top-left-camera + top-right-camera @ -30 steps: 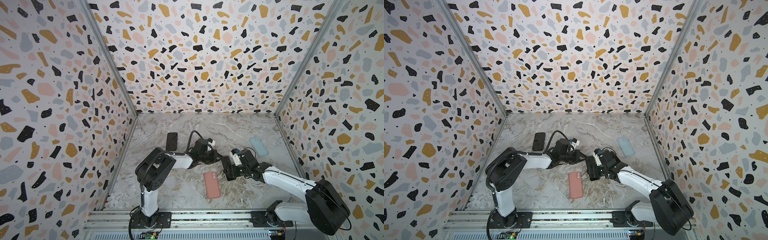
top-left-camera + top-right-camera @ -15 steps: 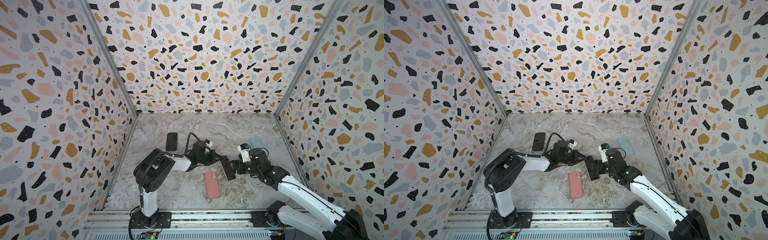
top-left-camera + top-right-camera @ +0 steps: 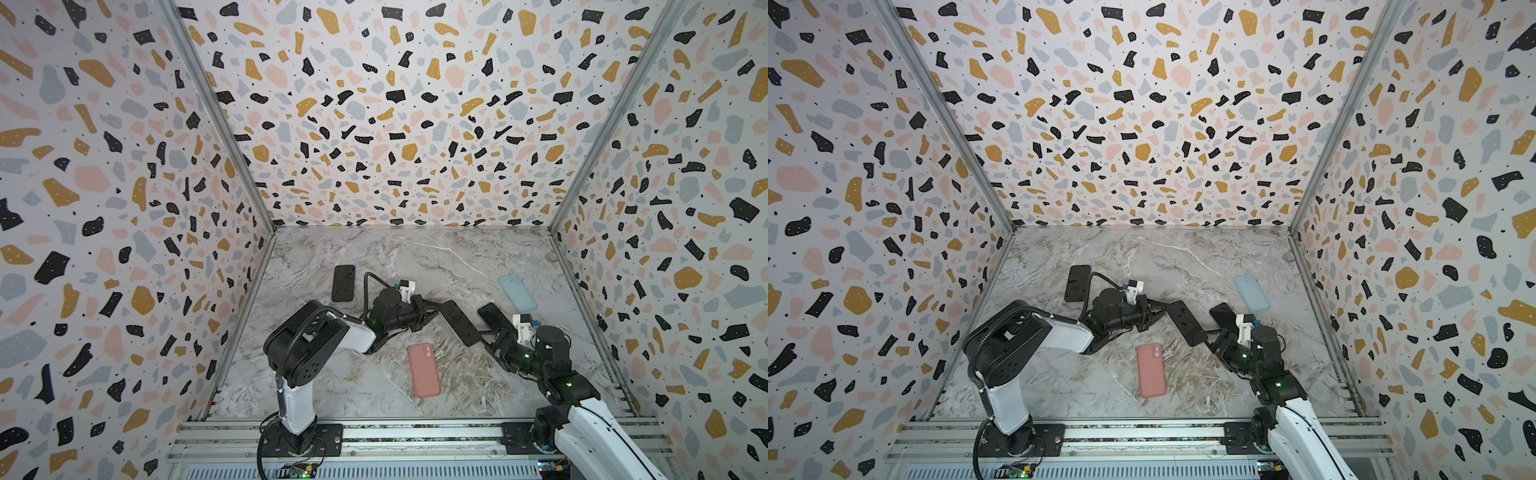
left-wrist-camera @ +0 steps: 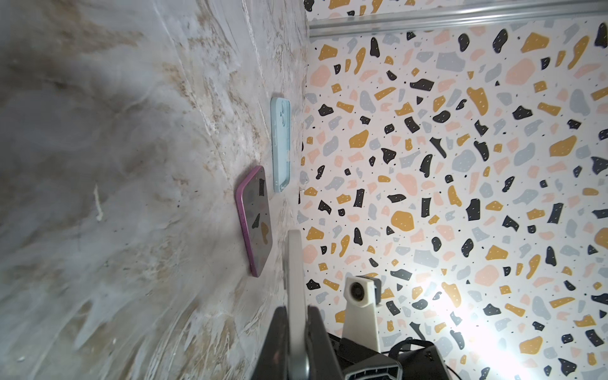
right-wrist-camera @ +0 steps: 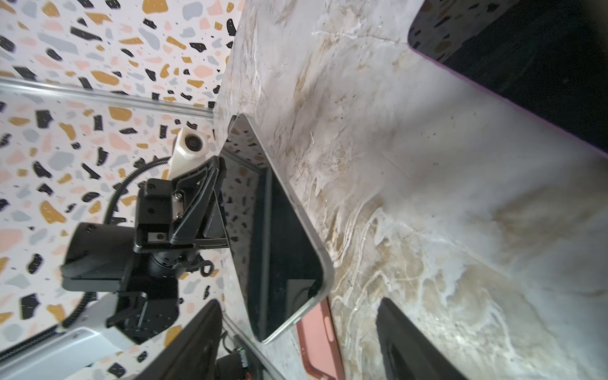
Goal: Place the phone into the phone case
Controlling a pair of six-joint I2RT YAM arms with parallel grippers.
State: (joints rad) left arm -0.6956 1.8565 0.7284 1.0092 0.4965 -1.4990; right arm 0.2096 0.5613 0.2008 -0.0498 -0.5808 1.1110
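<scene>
While left pincer [image 3: 430,310] clamps the phone [image 3: 458,322] and right pincer [image 3: 486,338] gapes empty at its free end, I must level it squarely above the pink case [image 3: 424,370].

- A marble-patterned tabletop [image 3: 415,249] lay between three terrazzo-print walls [image 3: 395,104].
- A light blue case [image 3: 517,292] lay flat near the right wall.
- A purple-rimmed phone [image 3: 492,316] lay just beside it, dark screen up.
- A flat black slab [image 3: 343,283] lay toward the left side.
- An aluminium rail [image 3: 415,434] ran along the front edge.
</scene>
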